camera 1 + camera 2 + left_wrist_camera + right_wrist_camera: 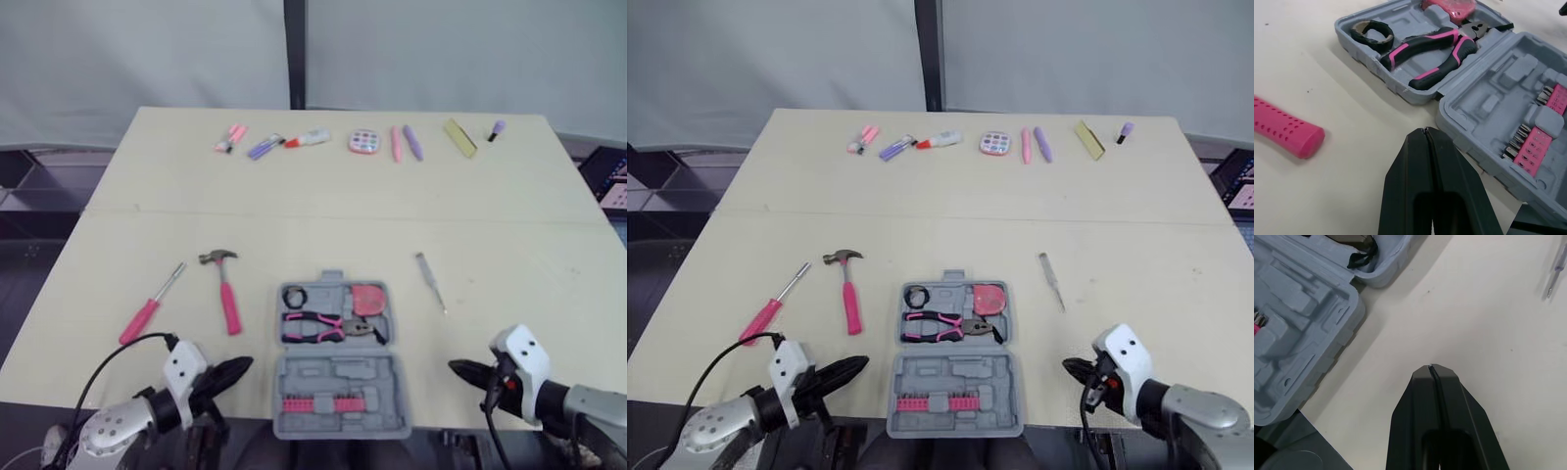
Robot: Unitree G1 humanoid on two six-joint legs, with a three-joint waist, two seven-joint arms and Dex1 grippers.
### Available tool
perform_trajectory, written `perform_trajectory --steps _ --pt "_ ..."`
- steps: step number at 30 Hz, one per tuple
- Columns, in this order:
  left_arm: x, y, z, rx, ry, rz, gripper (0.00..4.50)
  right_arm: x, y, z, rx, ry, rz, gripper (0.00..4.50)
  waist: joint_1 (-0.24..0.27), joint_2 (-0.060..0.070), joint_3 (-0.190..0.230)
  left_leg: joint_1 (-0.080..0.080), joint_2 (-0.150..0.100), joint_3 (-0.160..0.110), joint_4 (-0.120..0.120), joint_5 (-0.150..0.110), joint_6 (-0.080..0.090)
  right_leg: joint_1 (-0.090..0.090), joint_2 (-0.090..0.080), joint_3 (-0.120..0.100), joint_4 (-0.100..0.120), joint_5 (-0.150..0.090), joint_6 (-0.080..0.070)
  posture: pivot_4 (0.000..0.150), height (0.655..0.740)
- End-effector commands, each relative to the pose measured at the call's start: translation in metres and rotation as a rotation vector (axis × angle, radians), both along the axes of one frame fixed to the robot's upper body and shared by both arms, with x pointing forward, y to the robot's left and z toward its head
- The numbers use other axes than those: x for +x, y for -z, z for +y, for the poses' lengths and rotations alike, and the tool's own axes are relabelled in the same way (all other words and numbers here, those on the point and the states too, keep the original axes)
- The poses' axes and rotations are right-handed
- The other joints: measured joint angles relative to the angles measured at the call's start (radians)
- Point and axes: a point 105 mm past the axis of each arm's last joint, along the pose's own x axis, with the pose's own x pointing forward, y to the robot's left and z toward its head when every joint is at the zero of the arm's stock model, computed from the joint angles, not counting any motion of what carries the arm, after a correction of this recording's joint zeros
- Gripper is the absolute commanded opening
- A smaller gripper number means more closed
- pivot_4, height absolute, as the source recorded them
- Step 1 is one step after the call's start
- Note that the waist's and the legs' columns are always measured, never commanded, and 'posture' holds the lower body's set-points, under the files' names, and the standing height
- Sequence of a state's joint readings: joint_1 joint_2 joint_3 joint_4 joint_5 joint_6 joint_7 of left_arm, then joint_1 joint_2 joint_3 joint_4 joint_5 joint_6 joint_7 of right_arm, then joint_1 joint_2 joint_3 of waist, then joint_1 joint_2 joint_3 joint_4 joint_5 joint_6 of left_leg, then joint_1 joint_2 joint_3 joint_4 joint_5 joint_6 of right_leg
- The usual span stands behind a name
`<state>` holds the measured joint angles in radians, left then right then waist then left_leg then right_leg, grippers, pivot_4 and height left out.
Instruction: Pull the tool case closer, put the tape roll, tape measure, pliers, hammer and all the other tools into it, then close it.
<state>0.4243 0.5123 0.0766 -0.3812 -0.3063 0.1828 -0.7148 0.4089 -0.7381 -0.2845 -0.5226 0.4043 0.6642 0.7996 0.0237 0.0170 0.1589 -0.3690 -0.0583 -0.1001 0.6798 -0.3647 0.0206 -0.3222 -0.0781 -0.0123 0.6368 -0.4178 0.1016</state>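
Table (323,211) is pale and wide, and I describe it from the left side to the right.

My left arm enters low at the near edge, with the forearm pointing to the right and a little forward. The left gripper (243,365) is just beside the left side of the tool case (338,377). Its two black fingers are pressed flat together and have hold of nothing. I cannot tell if the tips touch the table.

Farther left, a screwdriver (150,305) with a pink handle lies outside the case. Next to it, but apart, lies the hammer (226,291), its head away from me. In the left wrist view the hammer is cut off and I see the end of its pink handle alone.

The tool case lies open near the front edge, between my two grippers. In its far half are the tape roll (294,295), the pliers (318,327) and the tape measure (368,299). In the near half is a pink strip of bits (318,404).

Right of the case a thin metal tool (429,281) lies alone; it is too small for me to say its kind.

My right arm enters from the near right corner, forearm pointing left. The right gripper (458,368) hovers over bare table, apart from the case. Its fingers are closed tight against each other and empty.

Along the far edge there is a row of small items (364,141), too small to name.
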Motion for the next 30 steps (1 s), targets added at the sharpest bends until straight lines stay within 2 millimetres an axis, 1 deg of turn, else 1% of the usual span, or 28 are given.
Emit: perform_trajectory --steps 1,3,5,8,11,15,20,30 --pt "0.011 0.003 -0.009 0.000 0.033 -0.009 0.06 0.004 0.002 0.004 -0.016 -0.015 0.006 0.03 0.002 0.000 0.000 0.000 0.000 0.000 0.000 0.000 0.000 0.000 0.000 0.000 0.000 0.000 0.000 0.150 0.7134" --pt "0.022 0.003 -0.013 0.005 0.036 -0.003 0.06 0.008 0.003 0.007 -0.016 -0.022 0.007 0.03 0.001 0.000 0.000 0.000 0.000 0.000 0.001 0.000 0.000 0.000 0.000 0.000 0.001 0.000 0.000 0.150 0.7134" --pt "0.029 0.001 -0.018 0.002 0.050 0.003 0.06 0.013 0.005 0.010 -0.024 -0.035 0.009 0.03 0.000 0.000 -0.001 0.000 0.000 0.000 0.001 0.000 0.000 0.000 0.000 0.000 0.002 0.000 0.000 0.150 0.7134" --pt "0.036 -0.005 -0.027 -0.003 0.095 0.007 0.06 0.019 0.009 0.013 -0.035 -0.043 0.015 0.03 -0.004 0.000 -0.001 0.001 0.000 0.000 0.001 0.000 0.000 -0.002 0.000 -0.001 0.007 0.000 0.000 0.150 0.7134" --pt "0.041 -0.010 -0.032 0.010 0.120 0.011 0.06 0.024 0.010 0.015 -0.042 -0.050 0.018 0.03 -0.004 0.000 -0.001 0.001 0.000 0.000 0.001 0.000 0.000 -0.002 0.000 -0.001 0.008 0.000 0.000 0.150 0.7134" --pt "0.043 -0.014 -0.036 0.041 0.150 0.020 0.06 0.033 0.013 0.018 -0.055 -0.066 0.012 0.03 -0.003 0.000 -0.001 0.001 0.000 0.000 0.002 0.000 0.000 -0.002 0.000 -0.001 0.008 0.000 0.000 0.150 0.7134" --pt "0.041 -0.014 -0.035 0.079 0.158 0.035 0.06 0.042 0.017 0.023 -0.065 -0.079 0.010 0.03 -0.003 0.000 -0.001 0.001 0.000 0.000 0.001 0.000 0.000 -0.003 0.000 -0.001 0.009 0.000 0.000 0.150 0.7134" --pt "0.038 -0.015 -0.031 0.096 0.152 0.054 0.06 0.042 0.019 0.030 -0.063 -0.103 0.020 0.03 -0.005 -0.001 -0.001 0.001 0.000 0.000 0.001 0.000 0.000 -0.003 0.000 -0.001 0.009 0.000 0.000 0.150 0.7134"
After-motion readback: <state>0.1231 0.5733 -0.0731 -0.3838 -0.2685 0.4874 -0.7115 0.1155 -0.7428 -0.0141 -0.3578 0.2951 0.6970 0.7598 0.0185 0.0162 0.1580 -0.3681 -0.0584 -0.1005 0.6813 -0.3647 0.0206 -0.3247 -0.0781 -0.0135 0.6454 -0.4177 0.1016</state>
